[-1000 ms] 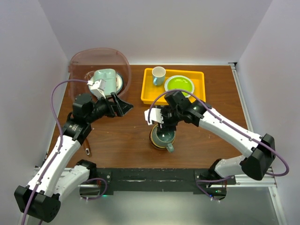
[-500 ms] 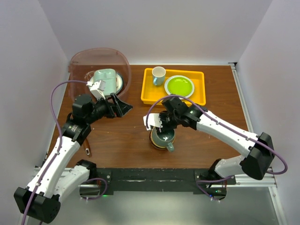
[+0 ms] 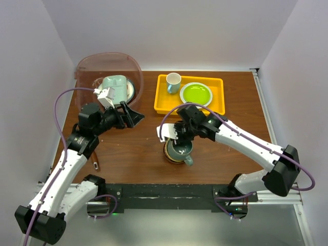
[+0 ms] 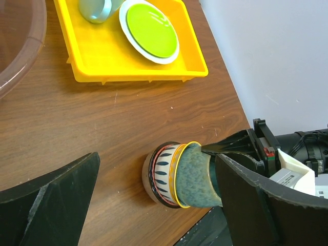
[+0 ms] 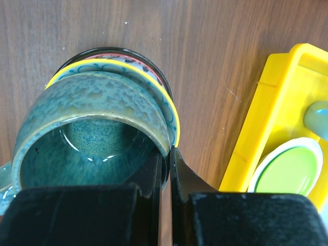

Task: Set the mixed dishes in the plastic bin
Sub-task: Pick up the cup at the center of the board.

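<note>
Brown wooden table (image 3: pixel 133 154), white walls on three sides. Yellow tray (image 3: pixel 163 97) at the far middle, taken as landmark.

- Far left of the yellow tray: plastic bin (image 3: pixel 87 72), translucent, deep-walled. Pale green divided tray (image 3: pixel 115 86) already inside, plus other crockery too hidden to name.
- Just left of the yellow tray, between it and the bin: left gripper (image 3: pixel 134 115), jaws spread wide, nothing held. Arm up from the near-left base, elbow bent, wrist roughly level and pointing toward the tray.
- In front of the yellow tray, toward its left end: teal mug (image 5: pixel 92 102), nested in a yellow-rimmed bowl (image 5: pixel 169 110), itself in a striped bowl (image 4: pixel 160 174). Stack standing on bare wood, apart from the tray.
- Right gripper (image 5: pixel 164 166) clamped onto the mug's rim, one finger inside the wall, one outside. Arm stretched from the near-right base leftward in front of the tray, wrist pitched down over the stack.
- In the yellow tray: small white cup (image 3: pixel 173 82) left, lime-green plate (image 3: pixel 196 93) right. Neither belongs to the job.

Step in hand, by judgement: grasp made, lift not yet begun; mug seated in the bowl.

Next move, by judgement: straight lift to clear the bowls, carry left past the tray's left end, lower into the bin beside the pale green tray, release. Thin rim pinch, so possible swing; watch for the yellow-rimmed bowl rising with it.
</note>
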You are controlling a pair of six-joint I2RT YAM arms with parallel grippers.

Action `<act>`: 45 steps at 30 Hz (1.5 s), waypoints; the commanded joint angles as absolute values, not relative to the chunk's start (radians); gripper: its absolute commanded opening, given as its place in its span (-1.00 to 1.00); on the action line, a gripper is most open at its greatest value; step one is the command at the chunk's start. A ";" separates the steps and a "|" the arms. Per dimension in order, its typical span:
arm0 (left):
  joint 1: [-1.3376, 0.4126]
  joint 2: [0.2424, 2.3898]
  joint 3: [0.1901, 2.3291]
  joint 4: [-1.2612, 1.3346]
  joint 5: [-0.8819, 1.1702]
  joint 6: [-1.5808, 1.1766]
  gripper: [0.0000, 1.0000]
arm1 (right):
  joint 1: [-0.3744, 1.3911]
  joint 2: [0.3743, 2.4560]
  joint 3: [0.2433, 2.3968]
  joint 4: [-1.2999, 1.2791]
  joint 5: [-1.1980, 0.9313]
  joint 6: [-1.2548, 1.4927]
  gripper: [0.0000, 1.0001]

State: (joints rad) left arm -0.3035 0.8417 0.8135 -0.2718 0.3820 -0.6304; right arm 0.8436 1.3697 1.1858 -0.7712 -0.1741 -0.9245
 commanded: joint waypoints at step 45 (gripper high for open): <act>-0.354 0.868 1.009 -0.275 0.324 -0.611 1.00 | 0.604 1.508 1.716 -0.856 -0.245 -0.397 -1.00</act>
State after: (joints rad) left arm -0.3248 0.8524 0.9676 -0.3088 0.3374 -0.5949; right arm 0.6361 1.5192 1.6146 -0.9432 -0.2012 -0.5083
